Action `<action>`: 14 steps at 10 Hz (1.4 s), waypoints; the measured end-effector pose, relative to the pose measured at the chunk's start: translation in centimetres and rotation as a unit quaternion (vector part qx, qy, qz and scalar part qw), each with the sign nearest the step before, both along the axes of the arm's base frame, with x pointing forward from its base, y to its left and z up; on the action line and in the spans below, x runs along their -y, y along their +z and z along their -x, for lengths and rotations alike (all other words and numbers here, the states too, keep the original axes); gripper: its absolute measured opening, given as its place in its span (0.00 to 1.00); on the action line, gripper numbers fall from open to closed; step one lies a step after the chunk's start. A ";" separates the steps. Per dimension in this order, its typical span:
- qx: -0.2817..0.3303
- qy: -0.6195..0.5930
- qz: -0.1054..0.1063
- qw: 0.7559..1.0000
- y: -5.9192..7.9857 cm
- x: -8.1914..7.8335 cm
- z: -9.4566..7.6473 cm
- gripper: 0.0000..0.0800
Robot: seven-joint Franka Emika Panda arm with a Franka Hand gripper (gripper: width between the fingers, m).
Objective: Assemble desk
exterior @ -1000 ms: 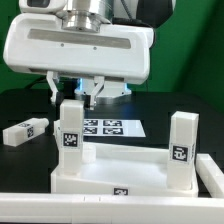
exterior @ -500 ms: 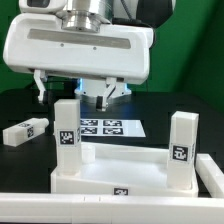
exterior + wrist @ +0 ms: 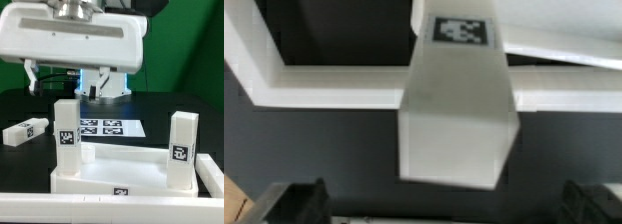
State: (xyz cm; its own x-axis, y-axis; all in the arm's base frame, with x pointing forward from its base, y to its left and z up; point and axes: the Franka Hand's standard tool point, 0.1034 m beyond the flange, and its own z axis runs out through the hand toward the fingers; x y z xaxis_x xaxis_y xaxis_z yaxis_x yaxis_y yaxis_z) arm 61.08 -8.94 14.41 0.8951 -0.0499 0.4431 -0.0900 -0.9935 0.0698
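The pincer point(image 3: 441, 203) stands wide open, holding nothing. Directly below it, the upright leg point(image 3: 455, 120) looks light, rigid and slick; its flat opposite sides suit gripping.

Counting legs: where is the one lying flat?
The loose leg lies on the table at the exterior view's left, apart from the tabletop.

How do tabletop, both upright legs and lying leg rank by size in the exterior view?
1. tabletop
2. upright leg at the exterior view's left and upright leg at the exterior view's right: alike, unranked
3. lying leg: smallest, though farther back, so unsure
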 end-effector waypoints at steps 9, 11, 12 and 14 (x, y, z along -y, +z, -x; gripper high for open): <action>-0.193 0.006 -0.060 0.979 -1.8 -0.7 0.2 0.81; -0.198 0.005 -0.060 0.978 -2.4 -0.6 0.5 0.81; -0.199 0.005 -0.060 0.978 -2.4 -0.7 0.5 0.81; -0.199 0.006 -0.060 0.978 -2.6 -0.8 0.6 0.68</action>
